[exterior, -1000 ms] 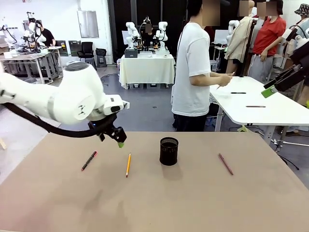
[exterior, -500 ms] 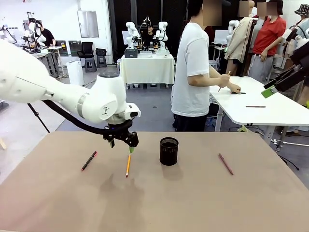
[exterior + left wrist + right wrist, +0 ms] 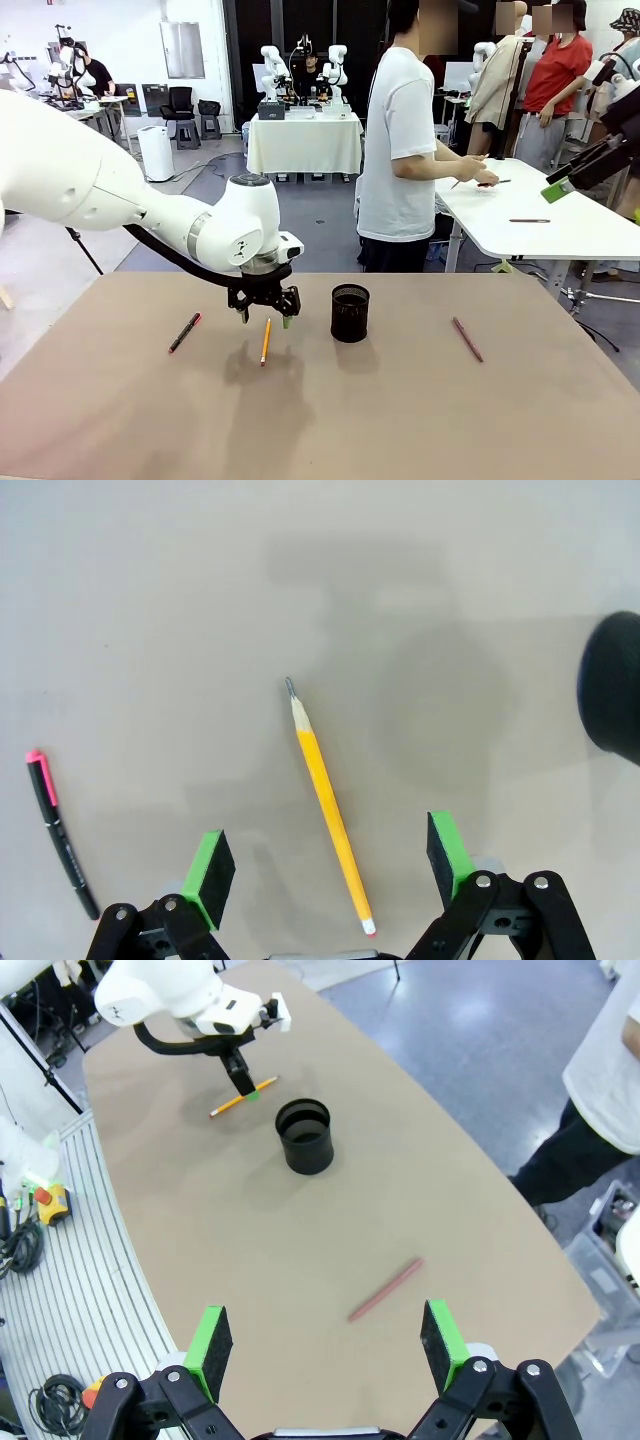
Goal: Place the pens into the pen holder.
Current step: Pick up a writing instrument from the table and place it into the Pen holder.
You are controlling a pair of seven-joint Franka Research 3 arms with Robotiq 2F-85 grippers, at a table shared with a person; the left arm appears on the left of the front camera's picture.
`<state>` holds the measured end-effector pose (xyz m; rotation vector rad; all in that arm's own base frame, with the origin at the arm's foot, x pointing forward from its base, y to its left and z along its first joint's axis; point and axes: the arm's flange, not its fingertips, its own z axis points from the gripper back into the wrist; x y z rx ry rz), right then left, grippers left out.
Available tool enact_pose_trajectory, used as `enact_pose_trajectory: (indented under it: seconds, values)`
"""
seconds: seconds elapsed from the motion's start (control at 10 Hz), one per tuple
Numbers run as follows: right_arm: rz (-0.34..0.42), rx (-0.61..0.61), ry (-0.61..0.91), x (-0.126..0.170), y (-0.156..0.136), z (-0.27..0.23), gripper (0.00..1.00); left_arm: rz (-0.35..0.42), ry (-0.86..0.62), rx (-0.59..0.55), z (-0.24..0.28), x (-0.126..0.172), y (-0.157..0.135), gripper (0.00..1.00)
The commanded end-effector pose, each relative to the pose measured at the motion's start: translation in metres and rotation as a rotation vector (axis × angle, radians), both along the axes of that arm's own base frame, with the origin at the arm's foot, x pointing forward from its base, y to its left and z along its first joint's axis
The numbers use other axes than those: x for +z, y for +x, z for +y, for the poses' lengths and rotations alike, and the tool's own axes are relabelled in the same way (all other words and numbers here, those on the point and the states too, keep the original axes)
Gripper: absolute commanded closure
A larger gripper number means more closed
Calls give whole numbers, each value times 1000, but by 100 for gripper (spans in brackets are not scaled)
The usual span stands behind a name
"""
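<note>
Front view: my left claw [image 3: 265,320] hangs with its jaws spread wide, holding nothing, just above the far end of the yellow pencil [image 3: 265,345]. That pencil lies flat on the bench [image 3: 400,420]. The black pen [image 3: 184,332], red end away from me, lies at 9 o'clock from the pencil. The pen holder [image 3: 350,313] stands upright at 3 o'clock from it, near but apart. The reddish-brown pencil [image 3: 466,340] lies flat well apart from the holder, at its 3 o'clock.

Left wrist view: my left claw [image 3: 328,845] is open, its green pads either side of the yellow pencil [image 3: 325,805] and clear of it. The pencil runs from its sharpened tip at 11 o'clock to its white end at 5 o'clock, between my fingers. The black pen [image 3: 60,835] lies at 9 o'clock. The pen holder [image 3: 612,695] shows as a dark rim at 2 o'clock.

Right wrist view: my right claw [image 3: 325,1345] is open and empty, high over the bench [image 3: 200,1220]. The reddish-brown pencil [image 3: 385,1290] lies just at 1 o'clock from the gap. The pen holder [image 3: 305,1135] stands farther off at 12 o'clock. My left claw [image 3: 242,1085] hangs over the yellow pencil [image 3: 243,1098] at 11 o'clock.
</note>
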<state>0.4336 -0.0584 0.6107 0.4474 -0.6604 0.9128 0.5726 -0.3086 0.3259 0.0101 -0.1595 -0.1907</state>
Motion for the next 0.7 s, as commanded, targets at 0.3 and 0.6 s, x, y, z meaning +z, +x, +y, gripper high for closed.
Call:
enact_pose_trajectory:
  seconds: [0.3, 0.6]
  values:
    - [-6, 9, 8, 2, -1, 0, 0, 4, 1, 18, 1, -4, 1, 0]
    - [-6, 9, 8, 2, -1, 0, 0, 102, 33, 62, 0, -23, 11, 0]
